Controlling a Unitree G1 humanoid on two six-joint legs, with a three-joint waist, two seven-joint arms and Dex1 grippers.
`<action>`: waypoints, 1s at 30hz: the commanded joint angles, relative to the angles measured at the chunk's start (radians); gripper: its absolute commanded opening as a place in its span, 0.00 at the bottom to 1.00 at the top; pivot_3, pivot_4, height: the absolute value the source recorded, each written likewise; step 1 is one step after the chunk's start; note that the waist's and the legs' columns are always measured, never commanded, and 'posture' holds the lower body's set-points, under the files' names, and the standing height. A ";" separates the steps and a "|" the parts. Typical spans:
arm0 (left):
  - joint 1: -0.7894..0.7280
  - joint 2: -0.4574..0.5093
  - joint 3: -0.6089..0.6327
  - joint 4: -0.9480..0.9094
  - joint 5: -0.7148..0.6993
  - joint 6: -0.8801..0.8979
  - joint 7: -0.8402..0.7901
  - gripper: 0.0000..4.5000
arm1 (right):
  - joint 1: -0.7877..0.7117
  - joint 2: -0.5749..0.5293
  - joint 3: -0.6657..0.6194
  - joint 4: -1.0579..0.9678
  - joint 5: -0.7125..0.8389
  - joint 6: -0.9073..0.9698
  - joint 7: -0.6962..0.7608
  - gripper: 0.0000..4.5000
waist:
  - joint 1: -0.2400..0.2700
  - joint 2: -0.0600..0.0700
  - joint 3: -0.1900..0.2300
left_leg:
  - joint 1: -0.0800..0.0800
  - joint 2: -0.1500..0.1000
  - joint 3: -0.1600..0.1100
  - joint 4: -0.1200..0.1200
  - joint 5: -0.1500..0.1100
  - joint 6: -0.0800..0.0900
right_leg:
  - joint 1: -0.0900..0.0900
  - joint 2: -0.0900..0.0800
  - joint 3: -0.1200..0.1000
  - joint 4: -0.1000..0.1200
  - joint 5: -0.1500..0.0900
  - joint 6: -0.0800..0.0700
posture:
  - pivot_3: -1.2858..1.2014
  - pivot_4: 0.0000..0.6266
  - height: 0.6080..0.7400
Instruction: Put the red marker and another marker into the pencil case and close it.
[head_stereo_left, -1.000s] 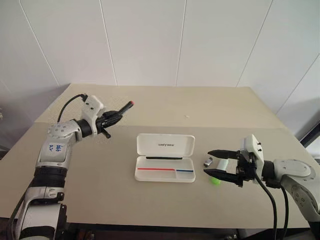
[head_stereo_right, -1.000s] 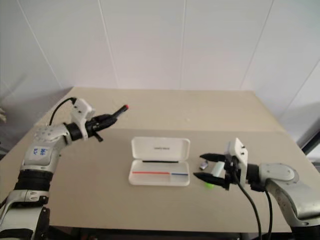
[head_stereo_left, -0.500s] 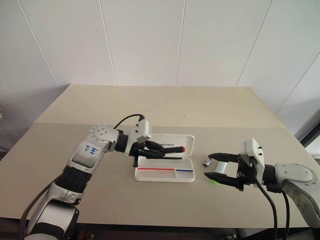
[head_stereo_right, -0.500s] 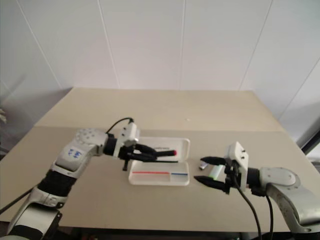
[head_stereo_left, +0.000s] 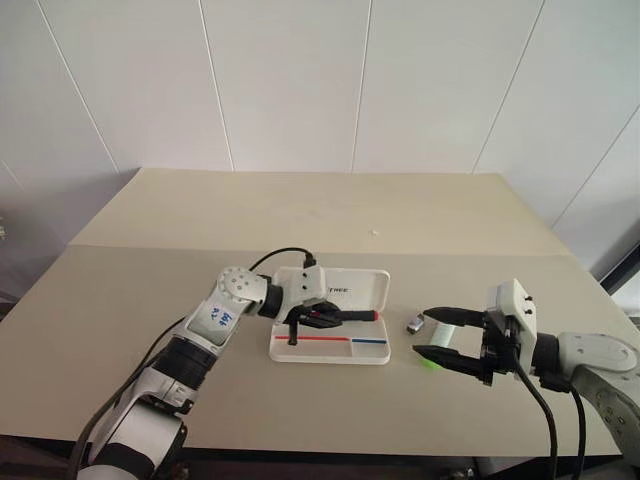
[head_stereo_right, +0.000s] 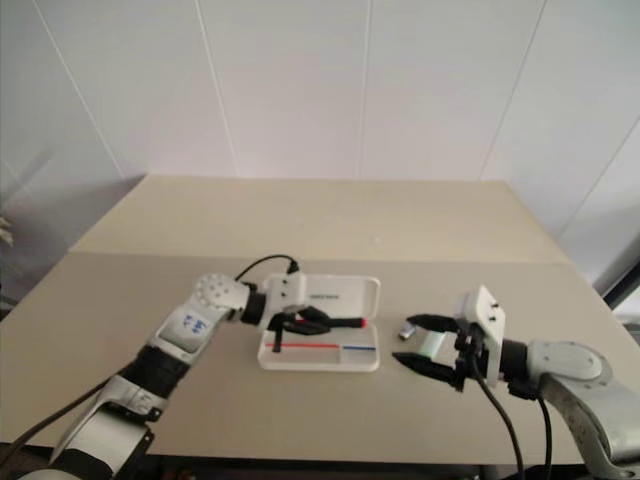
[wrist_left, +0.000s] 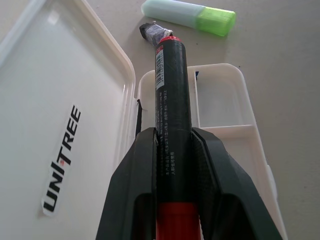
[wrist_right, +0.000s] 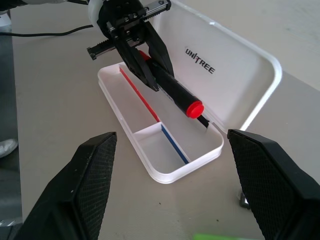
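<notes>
Fingers of the left pincer (head_stereo_left: 322, 318) are clamping the red marker (head_stereo_left: 352, 316) over the open pencil case (head_stereo_left: 331, 342), red cap pointing left. The right pincer (head_stereo_left: 437, 338) is hanging spread wide, gripping nothing, above the light green marker (wrist_left: 188, 14) lying on the tabletop (head_stereo_left: 300, 215) beside the case.

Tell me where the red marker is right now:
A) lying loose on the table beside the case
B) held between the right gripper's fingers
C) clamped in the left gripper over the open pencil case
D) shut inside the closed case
C: the left gripper is shut on the red marker, holding it above the tray of the open pencil case, while the right gripper stands open with nothing between its fingers.
</notes>
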 joint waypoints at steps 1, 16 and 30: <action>-0.012 -0.014 0.000 -0.011 0.011 -0.021 0.003 0.14 | 0.001 -0.013 -0.035 -0.036 0.022 0.004 -0.010 1.00 | 0.001 0.000 0.000 | 0.000 0.000 0.000 0.000 0.000 0.000 | 0.000 0.000 0.000 0.000 0.000 0.000 | 0.52 0.24 1.00; -0.001 -0.016 0.002 -0.036 0.033 -0.001 0.003 0.58 | 0.001 -0.014 -0.038 -0.044 0.024 0.017 -0.024 1.00 | 0.000 0.000 0.000 | 0.000 0.000 0.000 0.000 0.000 0.000 | 0.000 0.000 0.000 0.000 0.000 0.000 | 0.52 0.24 1.00; 0.103 -0.032 0.058 -0.192 -0.044 0.082 0.037 1.00 | 0.033 0.057 -0.025 -0.091 0.031 0.024 -0.115 1.00 | 0.000 0.000 0.000 | 0.000 0.000 0.000 0.000 0.000 0.000 | 0.000 0.000 0.000 0.001 0.000 0.000 | 0.52 0.24 1.00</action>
